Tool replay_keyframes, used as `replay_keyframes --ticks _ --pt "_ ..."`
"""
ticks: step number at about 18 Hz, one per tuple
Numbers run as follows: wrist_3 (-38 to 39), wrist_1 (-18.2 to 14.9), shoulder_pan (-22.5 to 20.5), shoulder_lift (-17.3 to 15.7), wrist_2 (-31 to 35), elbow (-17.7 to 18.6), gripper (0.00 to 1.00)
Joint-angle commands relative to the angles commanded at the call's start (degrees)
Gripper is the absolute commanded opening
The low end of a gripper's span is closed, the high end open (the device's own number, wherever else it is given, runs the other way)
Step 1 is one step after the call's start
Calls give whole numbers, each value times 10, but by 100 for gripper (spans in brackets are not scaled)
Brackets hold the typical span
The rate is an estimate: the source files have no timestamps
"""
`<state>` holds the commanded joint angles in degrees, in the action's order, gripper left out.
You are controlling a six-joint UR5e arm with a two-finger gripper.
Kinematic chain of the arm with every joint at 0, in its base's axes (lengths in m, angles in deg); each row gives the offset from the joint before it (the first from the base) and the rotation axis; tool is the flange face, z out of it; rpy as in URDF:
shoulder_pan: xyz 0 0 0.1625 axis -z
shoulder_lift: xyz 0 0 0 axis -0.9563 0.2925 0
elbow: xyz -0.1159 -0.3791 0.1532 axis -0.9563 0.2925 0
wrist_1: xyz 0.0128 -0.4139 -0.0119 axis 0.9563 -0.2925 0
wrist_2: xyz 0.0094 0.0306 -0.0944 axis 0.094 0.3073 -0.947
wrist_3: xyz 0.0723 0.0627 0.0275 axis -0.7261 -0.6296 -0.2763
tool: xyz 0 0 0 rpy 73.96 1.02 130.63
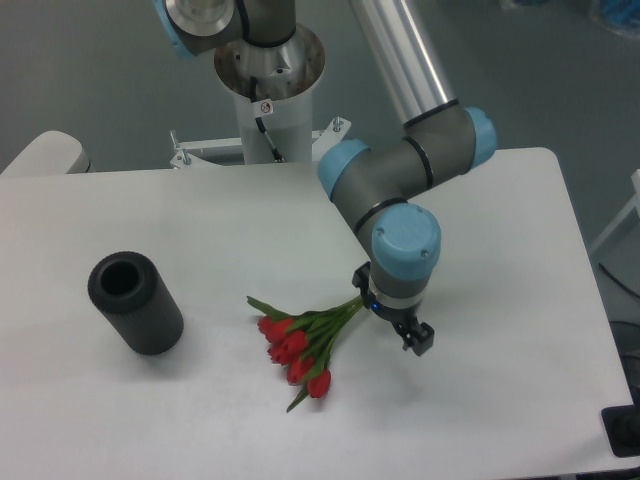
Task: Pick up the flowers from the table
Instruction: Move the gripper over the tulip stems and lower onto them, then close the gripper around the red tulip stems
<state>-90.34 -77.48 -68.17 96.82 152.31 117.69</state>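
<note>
The flowers (300, 345), a small bunch of red tulip buds with green leaves and stems, lie on the white table (500, 250) just right of its middle. The buds point down-left and the stems run up-right. My gripper (408, 332) hangs low under the blue-capped wrist, right at the stem ends. The stem tips vanish behind the wrist at its left side. The black fingers (418, 340) show, so I can see that the jaws stand open and do not touch the stems.
A black hollow cylinder (135, 302) stands upright on the left of the table. The arm's base column (268, 110) stands at the far edge. The table's right edge is well away from the gripper.
</note>
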Motion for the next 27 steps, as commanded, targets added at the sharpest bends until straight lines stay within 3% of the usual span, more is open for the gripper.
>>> replay_keyframes --ticks 4,7,10,13,17,20,24,27 --pt "37 71 12 2 0 42 100" --pt "38 83 19 2 0 51 96" --pt "40 84 19 2 0 51 63" --pt "52 85 20 4 2 51 39" --pt "60 87 20 4 2 48 24" --pt "69 84 20 1 2 43 6" --pt "69 83 14 -16 1 37 3" --pt "69 80 11 -16 4 -2 3"
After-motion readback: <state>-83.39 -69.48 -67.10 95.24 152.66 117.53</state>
